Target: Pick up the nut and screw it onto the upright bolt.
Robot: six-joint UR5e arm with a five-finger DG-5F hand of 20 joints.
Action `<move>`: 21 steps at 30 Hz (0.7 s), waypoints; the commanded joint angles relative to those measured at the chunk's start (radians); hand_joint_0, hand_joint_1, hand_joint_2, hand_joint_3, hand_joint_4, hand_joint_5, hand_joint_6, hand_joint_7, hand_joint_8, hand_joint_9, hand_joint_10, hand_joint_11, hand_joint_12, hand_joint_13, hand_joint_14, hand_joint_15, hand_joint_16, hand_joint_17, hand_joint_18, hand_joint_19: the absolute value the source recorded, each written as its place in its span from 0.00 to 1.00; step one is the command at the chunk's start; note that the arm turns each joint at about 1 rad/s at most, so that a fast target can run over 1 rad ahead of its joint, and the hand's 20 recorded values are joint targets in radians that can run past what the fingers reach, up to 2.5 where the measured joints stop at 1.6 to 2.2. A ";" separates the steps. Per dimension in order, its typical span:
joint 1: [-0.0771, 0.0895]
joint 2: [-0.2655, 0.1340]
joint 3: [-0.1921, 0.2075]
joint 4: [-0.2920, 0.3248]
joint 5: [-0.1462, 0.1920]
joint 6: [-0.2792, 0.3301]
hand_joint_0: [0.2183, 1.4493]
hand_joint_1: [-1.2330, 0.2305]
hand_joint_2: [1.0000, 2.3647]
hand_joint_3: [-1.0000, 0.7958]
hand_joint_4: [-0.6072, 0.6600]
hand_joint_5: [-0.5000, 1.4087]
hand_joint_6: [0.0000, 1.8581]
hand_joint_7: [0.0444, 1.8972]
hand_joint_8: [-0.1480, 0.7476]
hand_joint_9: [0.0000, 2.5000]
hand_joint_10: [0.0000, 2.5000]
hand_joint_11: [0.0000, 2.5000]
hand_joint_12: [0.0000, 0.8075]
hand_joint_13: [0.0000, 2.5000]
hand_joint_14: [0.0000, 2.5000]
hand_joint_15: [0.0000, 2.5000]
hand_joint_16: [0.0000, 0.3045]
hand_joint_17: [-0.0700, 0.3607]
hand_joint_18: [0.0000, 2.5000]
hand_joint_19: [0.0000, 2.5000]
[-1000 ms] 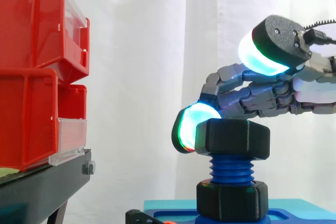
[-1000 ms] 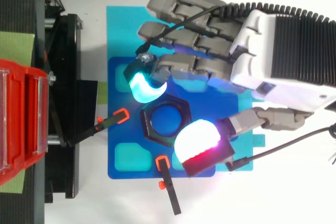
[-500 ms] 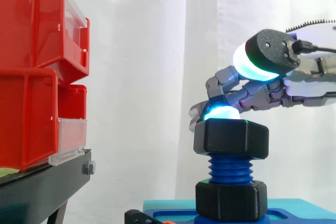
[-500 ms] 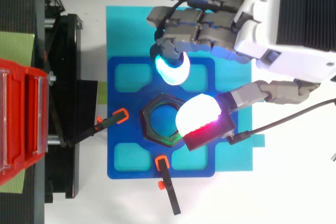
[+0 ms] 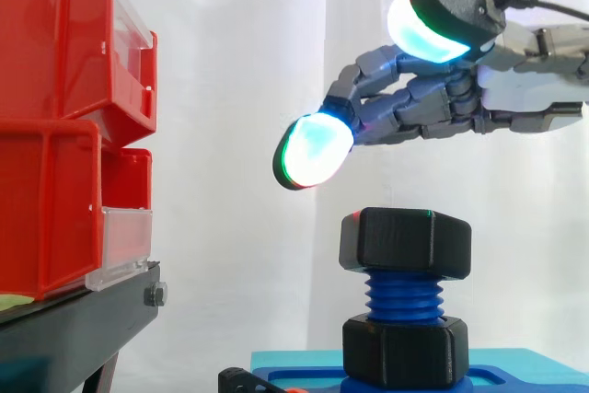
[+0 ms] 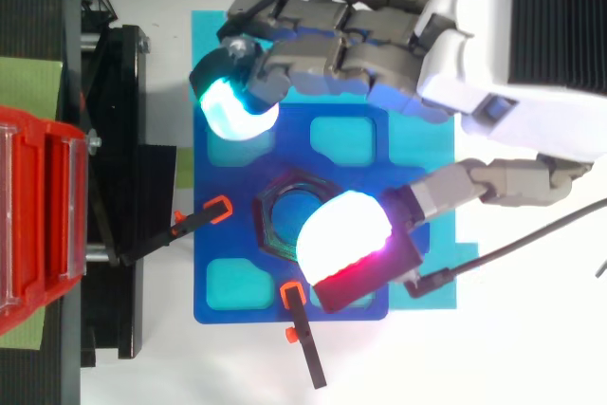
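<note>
Capping the blue threaded bolt, the black six-sided nut stands free; the hand hovers above, spread, empty.

We log the hand at the upper right of the frame: grey segmented fingers, a white palm housing with black ribbed panel, thick oval pads glowing cyan-white, one rimmed green, another edged magenta-red, on speckled black backs.
</note>
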 commanded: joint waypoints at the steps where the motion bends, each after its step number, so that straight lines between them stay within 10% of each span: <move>1: 0.013 0.000 -0.004 0.020 -0.003 0.000 0.20 0.78 0.00 0.28 0.63 0.18 0.27 0.35 0.40 0.09 0.00 0.00 0.41 0.00 0.00 0.00 0.15 0.40 0.00 0.00; 21: 0.088 -0.002 -0.065 0.129 0.061 0.017 0.19 0.81 0.00 0.28 0.63 0.18 0.27 0.35 0.37 0.04 0.00 0.00 0.42 0.00 0.00 0.00 0.16 0.41 0.00 0.00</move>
